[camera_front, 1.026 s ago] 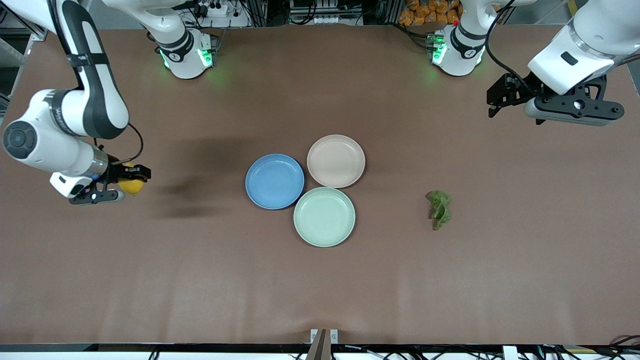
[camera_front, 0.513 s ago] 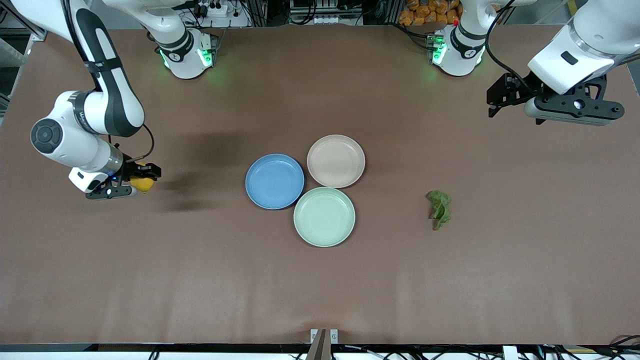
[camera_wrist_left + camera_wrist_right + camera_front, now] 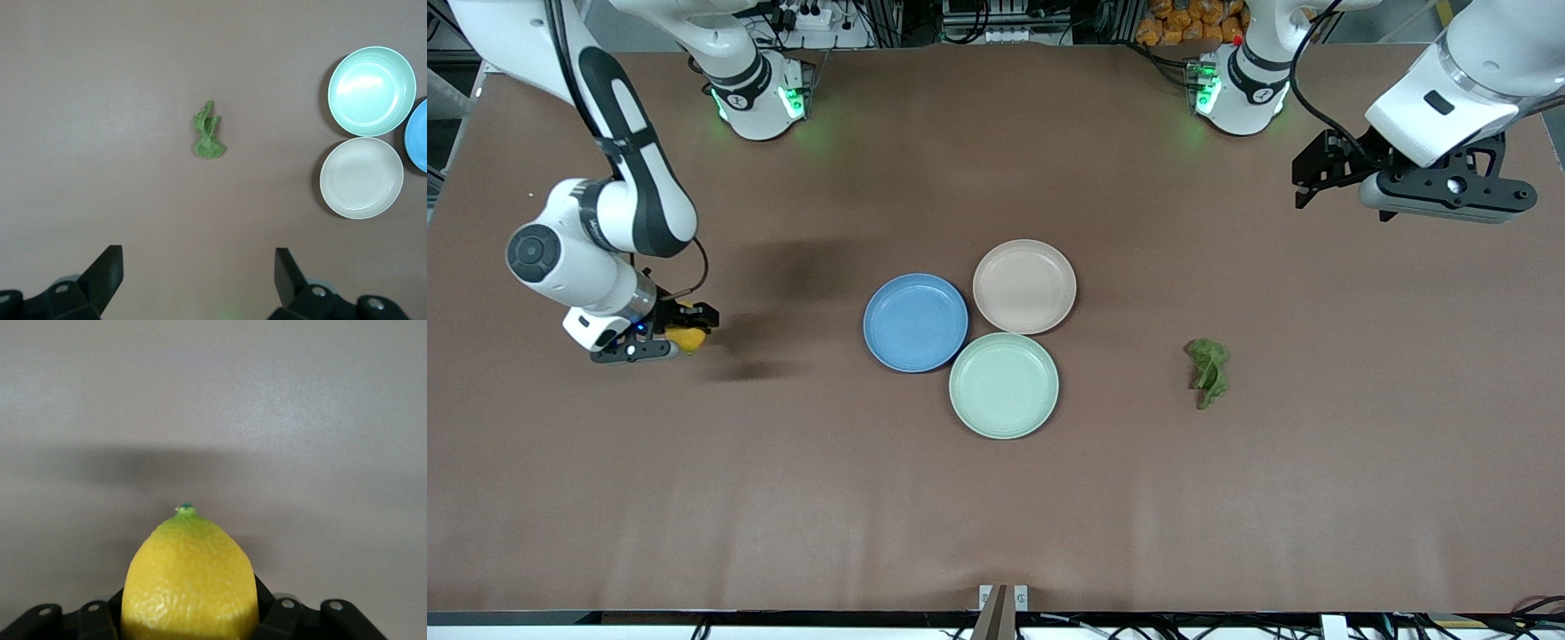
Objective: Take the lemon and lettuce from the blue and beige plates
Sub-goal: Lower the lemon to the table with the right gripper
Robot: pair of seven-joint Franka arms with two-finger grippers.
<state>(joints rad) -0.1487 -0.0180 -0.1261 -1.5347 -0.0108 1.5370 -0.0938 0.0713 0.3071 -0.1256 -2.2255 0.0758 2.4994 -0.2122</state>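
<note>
Right gripper (image 3: pixel 680 336) fingers clamped on lemon (image 3: pixel 687 339), over bare table toward right arm's end. Left gripper (image 3: pixel 1325 169) spread wide, empty, waiting. Lettuce (image 3: pixel 1208 371) on table, off plates. Blue plate (image 3: pixel 915 322), beige plate (image 3: pixel 1024 286) empty. Risk: smooth rind slips from pinch.

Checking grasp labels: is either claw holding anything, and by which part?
The right claw grips the lemon across its sides; the left claw is open, empty.
</note>
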